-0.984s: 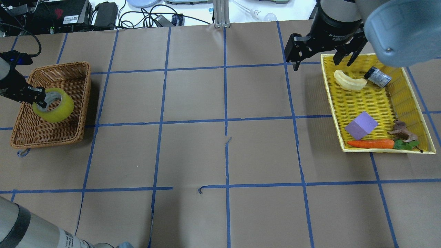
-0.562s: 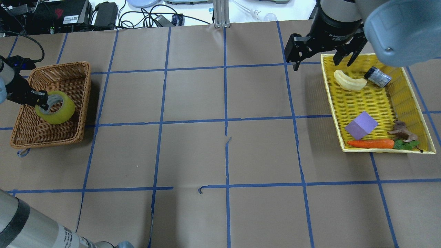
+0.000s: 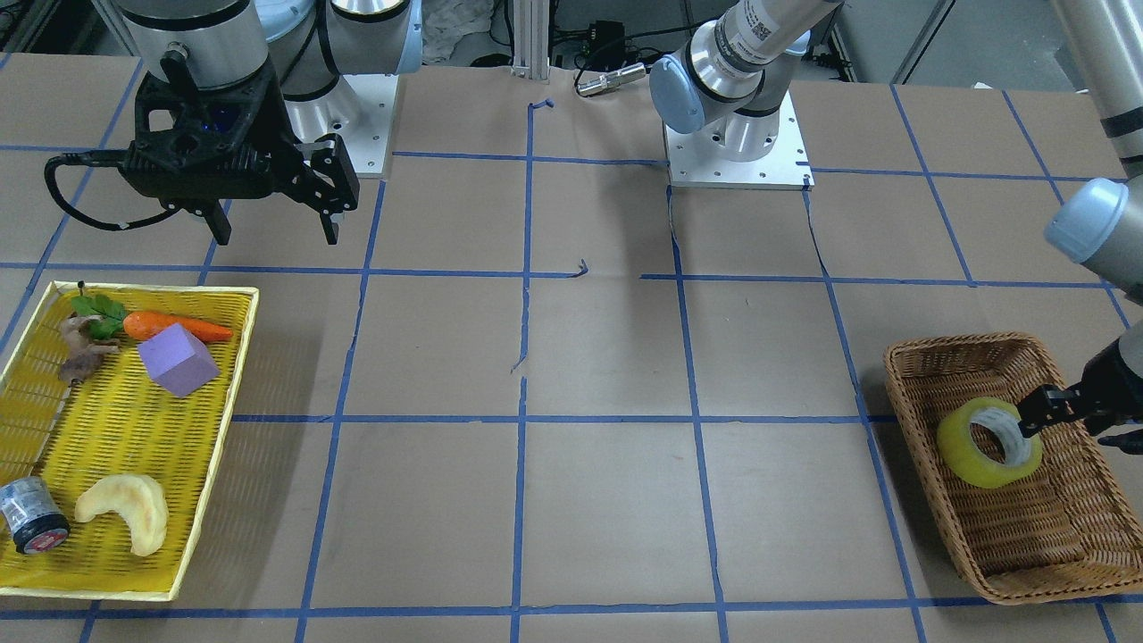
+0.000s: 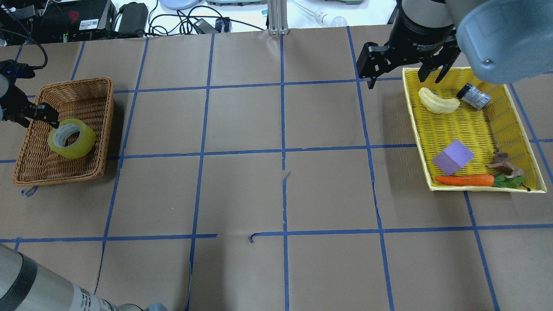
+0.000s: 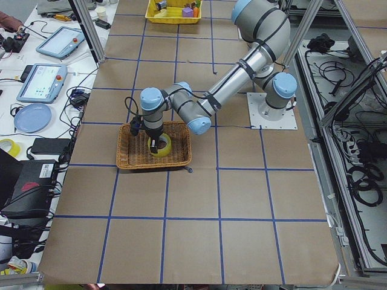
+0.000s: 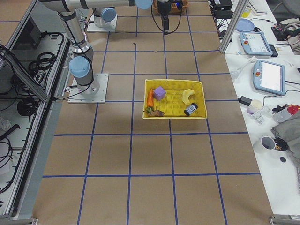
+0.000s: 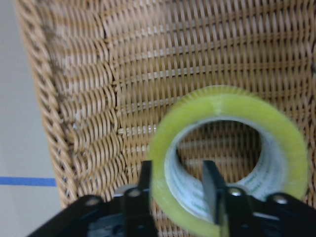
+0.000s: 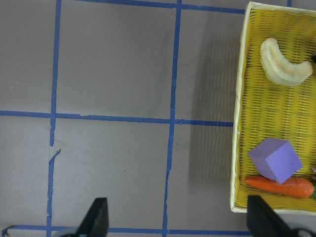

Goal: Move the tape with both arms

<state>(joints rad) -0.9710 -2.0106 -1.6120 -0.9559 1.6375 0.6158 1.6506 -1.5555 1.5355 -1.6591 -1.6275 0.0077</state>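
Note:
The yellow tape roll [image 4: 87, 141] lies tilted inside the brown wicker basket [image 4: 106, 125] at the table's left. It also shows in the front view [image 3: 963, 454] and the left wrist view [image 7: 289, 148]. My left gripper [image 4: 46, 115] sits just behind the roll over the basket. Its fingers are spread wider than the roll's wall, one outside and one inside the ring, and are not squeezing it. My right gripper [image 4: 404, 78] is open and empty. It hangs above the table at the far corner of the yellow tray [image 4: 475, 129].
The tray holds a pale banana-shaped piece [image 4: 438, 103], a purple cube [image 4: 452, 157], a carrot [image 4: 464, 180], a small grey cylinder [image 4: 474, 96] and a brown figure [image 4: 503, 165]. Blue tape lines grid the brown table. Cables and devices lie past the far edge.
The tape has sunk lower into the basket. My left gripper has let go of it but is still at the roll. My right arm has not moved.

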